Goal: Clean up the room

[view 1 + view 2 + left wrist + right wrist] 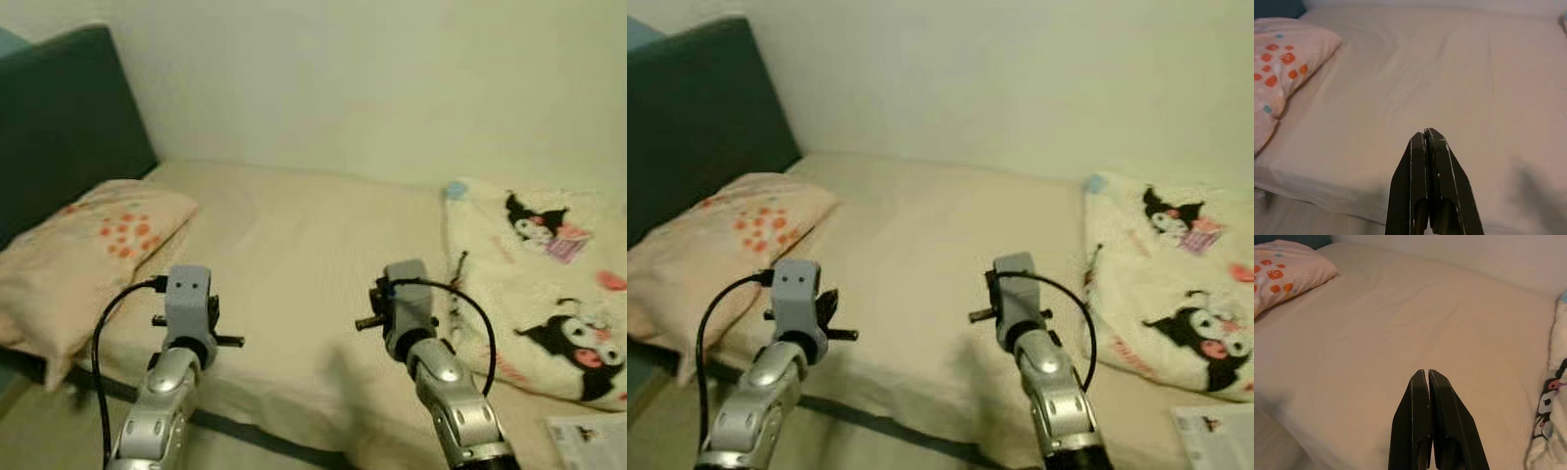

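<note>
cream sheet: the bed (294, 255) lies under and ahead of both grippers, its sheet smooth and bare between them
left gripper: left gripper (1426, 142) is clenched on nothing, fingers pressed together, raised over the near edge of the bed
right gripper: right gripper (1426, 379) is likewise clenched and empty, held over the bed's near edge beside its partner, well apart from it
pillow: the pillow (93, 245) with orange spots sits off to the outer side of the left gripper, near the dark headboard (59, 127), one end hanging over the mattress edge
blanket: the blanket (534, 279) with cartoon prints is bunched just beyond the outer side of the right gripper; probably the thing to tidy
paper: a printed sheet (588, 441) lies below the blanket, close to the right arm
cable: a black cable (475, 328) loops off the right wrist toward the blanket
risk, grasp: with fingers clenched, a reach to the blanket would only push and rumple it further; they need to part first
risk, snag: the loop of cable could catch a fold as the right arm swings outward
risk, paper: a sideways sweep could knock the paper off the bed
risk, pillow: the overhanging pillow may slide off if the left arm brushes it
</note>
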`<state>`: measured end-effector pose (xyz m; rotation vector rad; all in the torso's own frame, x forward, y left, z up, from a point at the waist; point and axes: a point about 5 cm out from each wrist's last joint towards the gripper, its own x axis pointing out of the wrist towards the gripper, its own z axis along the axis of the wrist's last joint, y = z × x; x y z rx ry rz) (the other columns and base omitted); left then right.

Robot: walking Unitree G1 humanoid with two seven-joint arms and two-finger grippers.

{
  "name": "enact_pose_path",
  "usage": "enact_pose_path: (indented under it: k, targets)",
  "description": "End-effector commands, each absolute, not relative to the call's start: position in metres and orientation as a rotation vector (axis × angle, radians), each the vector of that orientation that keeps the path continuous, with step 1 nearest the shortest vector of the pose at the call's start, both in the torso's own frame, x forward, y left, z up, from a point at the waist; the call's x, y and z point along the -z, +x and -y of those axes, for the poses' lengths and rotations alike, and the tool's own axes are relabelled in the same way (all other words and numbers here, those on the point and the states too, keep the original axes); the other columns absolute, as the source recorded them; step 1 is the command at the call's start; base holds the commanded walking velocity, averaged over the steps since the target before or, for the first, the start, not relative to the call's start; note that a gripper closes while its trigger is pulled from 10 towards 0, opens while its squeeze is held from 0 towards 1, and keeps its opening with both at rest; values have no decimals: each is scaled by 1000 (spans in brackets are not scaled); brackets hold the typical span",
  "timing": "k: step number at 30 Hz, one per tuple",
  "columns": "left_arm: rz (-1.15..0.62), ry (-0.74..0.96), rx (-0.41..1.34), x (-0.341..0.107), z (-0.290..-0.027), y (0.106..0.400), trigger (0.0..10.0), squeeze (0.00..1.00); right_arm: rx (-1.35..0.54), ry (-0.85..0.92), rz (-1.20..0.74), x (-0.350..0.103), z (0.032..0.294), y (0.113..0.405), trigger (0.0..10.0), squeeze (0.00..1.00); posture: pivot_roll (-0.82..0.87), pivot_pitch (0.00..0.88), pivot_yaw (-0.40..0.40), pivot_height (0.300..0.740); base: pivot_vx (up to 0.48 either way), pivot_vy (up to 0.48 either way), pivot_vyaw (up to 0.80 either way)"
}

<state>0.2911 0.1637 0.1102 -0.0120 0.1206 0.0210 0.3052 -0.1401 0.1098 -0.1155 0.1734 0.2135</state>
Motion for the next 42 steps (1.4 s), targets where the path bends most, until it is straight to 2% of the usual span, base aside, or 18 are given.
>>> enact_pose_path:
  k: [1,18,24,35,42]
  targets:
    - [-143,3,-26,-106,-165,289,10000,0,-213,-107,-188,-107,140,304,10000,0,-45,91,46,715,0,-480,0]
    - [-145,12,-21,-107,-165,290,10000,0,-205,-89,-184,-108,139,304,10000,0,-43,90,51,715,0,-480,0]
    - [-171,51,62,-105,-160,287,10000,0,-205,-86,-185,-108,139,304,10000,0,-41,94,48,715,0,224,0]
    - [-196,40,31,-100,-163,284,10000,0,-212,-86,-190,-108,138,303,10000,0,-38,101,43,715,0,462,0]
    - [-149,79,46,-104,-161,285,10000,0,-212,-85,-196,-106,138,302,10000,0,-37,101,47,715,0,0,0]
